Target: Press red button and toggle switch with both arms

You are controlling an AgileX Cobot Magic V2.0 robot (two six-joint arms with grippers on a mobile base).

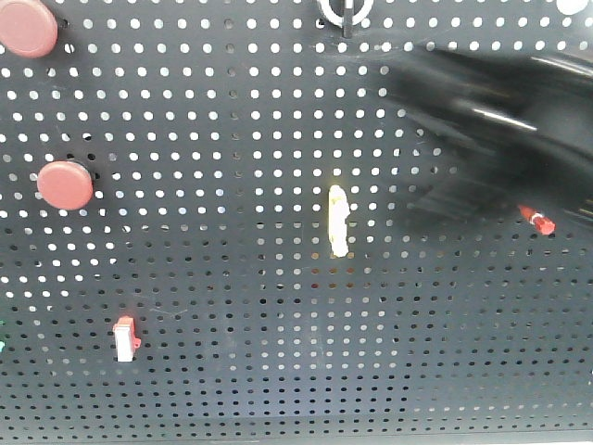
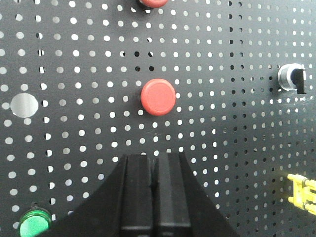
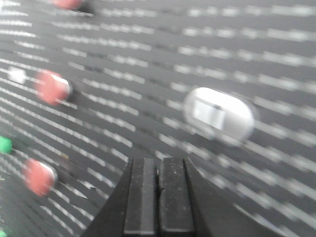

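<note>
In the left wrist view a red button (image 2: 158, 97) sits on the black pegboard, just above my left gripper (image 2: 154, 157). The gripper is shut and empty, a short way below the button. The toggle switch (image 2: 292, 78), a black lever in a silver ring, is at the far right. In the front view it shows at the top edge (image 1: 345, 11), and two red buttons (image 1: 65, 184) are at the left. My right gripper (image 3: 159, 160) is shut and empty, below a white oblong switch (image 3: 218, 114). That view is motion-blurred. A blurred black arm (image 1: 500, 120) crosses the upper right.
The pegboard (image 1: 232, 278) carries a pale yellow pronged piece (image 1: 339, 221), a red comb-shaped piece (image 1: 537, 220) and a small red-and-white switch (image 1: 125, 338). The left wrist view shows a green button (image 2: 34, 221), a silver disc (image 2: 23, 105) and a yellow piece (image 2: 302, 190).
</note>
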